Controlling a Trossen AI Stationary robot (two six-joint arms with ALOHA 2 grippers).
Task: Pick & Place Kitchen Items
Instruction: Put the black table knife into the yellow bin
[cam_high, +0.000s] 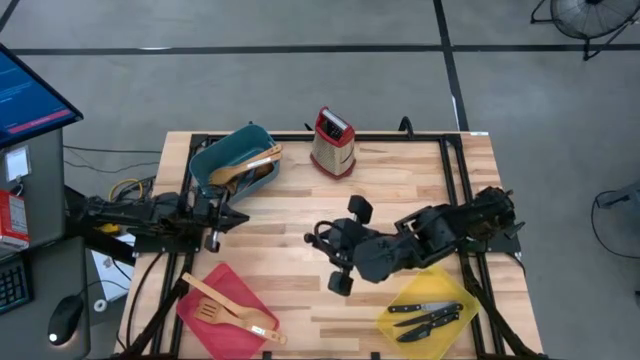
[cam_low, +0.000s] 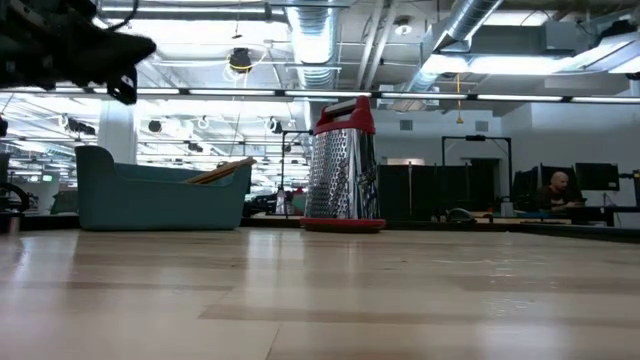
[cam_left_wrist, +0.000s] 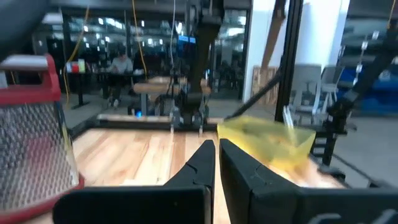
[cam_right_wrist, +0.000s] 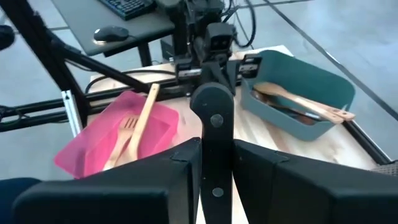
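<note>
My right gripper (cam_high: 318, 240) (cam_right_wrist: 214, 146) hangs high over the middle of the table, shut on a black riveted handle (cam_right_wrist: 211, 112). It looks like a knife's, though the blade is hidden. Black-handled knives (cam_high: 430, 315) lie in the yellow bin (cam_high: 398, 322) near the front right. Wooden spoons (cam_high: 245, 168) (cam_right_wrist: 305, 102) lean on the rim of the teal bin (cam_high: 212, 160) at the far left. Light wooden spatulas (cam_high: 228, 305) (cam_right_wrist: 134, 134) lie in the red bin (cam_high: 238, 285). My left gripper (cam_high: 240, 215) (cam_left_wrist: 216, 163) waits shut and level at the table's left. My right gripper pinches the black handle between its two fingers (cam_right_wrist: 183, 162), one on each long edge. The riveted face (cam_right_wrist: 215, 191) is turned toward the wrist camera. The handle runs along the fingers, and its rounded free end (cam_right_wrist: 211, 99) sticks out past them. It is lifted clear of the table.
A red-topped steel box grater (cam_high: 332, 143) (cam_low: 345, 165) stands upright at the far middle. Bare wooden tabletop (cam_high: 290, 270) lies between the three bins. A dark frame rail (cam_high: 455, 190) runs along the table's right side. A person (cam_low: 560, 190) sits far behind the table.
</note>
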